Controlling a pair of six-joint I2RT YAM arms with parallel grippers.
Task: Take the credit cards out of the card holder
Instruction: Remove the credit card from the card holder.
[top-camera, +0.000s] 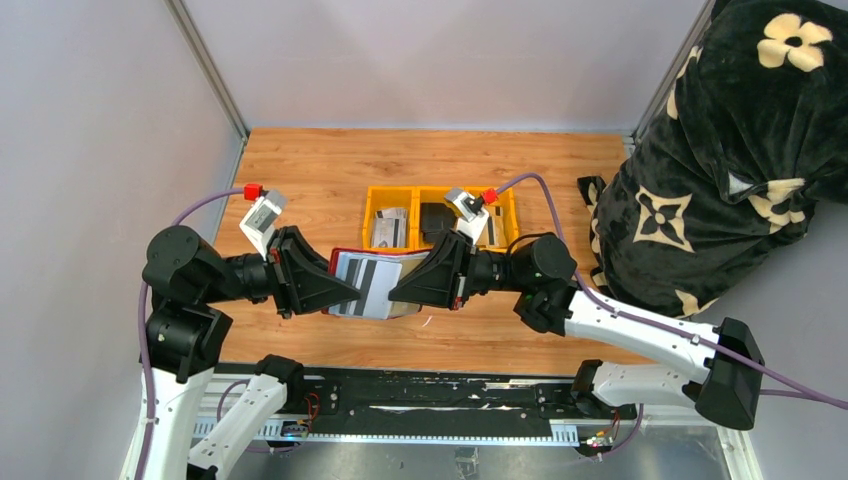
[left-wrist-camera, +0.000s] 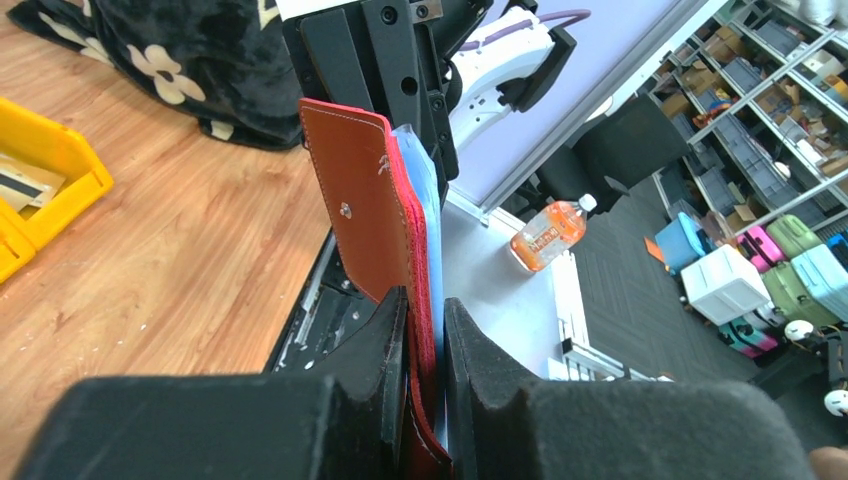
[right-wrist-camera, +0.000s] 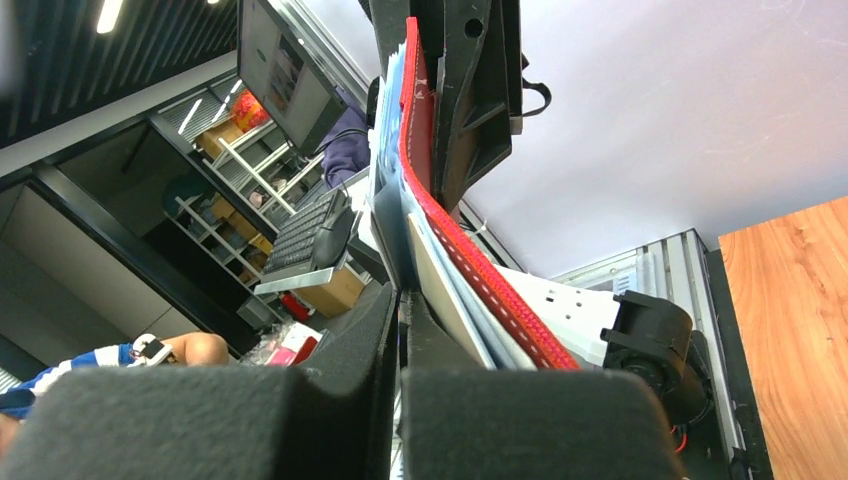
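The dark-red card holder (top-camera: 345, 252) hangs in the air between my two grippers, above the table's near middle. Grey-white credit cards (top-camera: 370, 285) with dark stripes stick out of it. My left gripper (top-camera: 345, 292) is shut on the holder's left end. In the left wrist view the red holder (left-wrist-camera: 420, 250) stands edge-on between my fingers (left-wrist-camera: 385, 340), its strap tab (left-wrist-camera: 355, 200) hanging to the left. My right gripper (top-camera: 400, 290) is shut on the right edge of a card. In the right wrist view the holder (right-wrist-camera: 470, 260) and pale cards (right-wrist-camera: 440, 290) run beside the closed gripper (right-wrist-camera: 400, 300).
A yellow bin (top-camera: 375, 195) at mid-table holds several cards (top-camera: 390, 228) and a black wallet-like object (top-camera: 437, 222). A black blanket with cream flowers (top-camera: 720, 150) fills the right side. Grey walls stand at the left and back.
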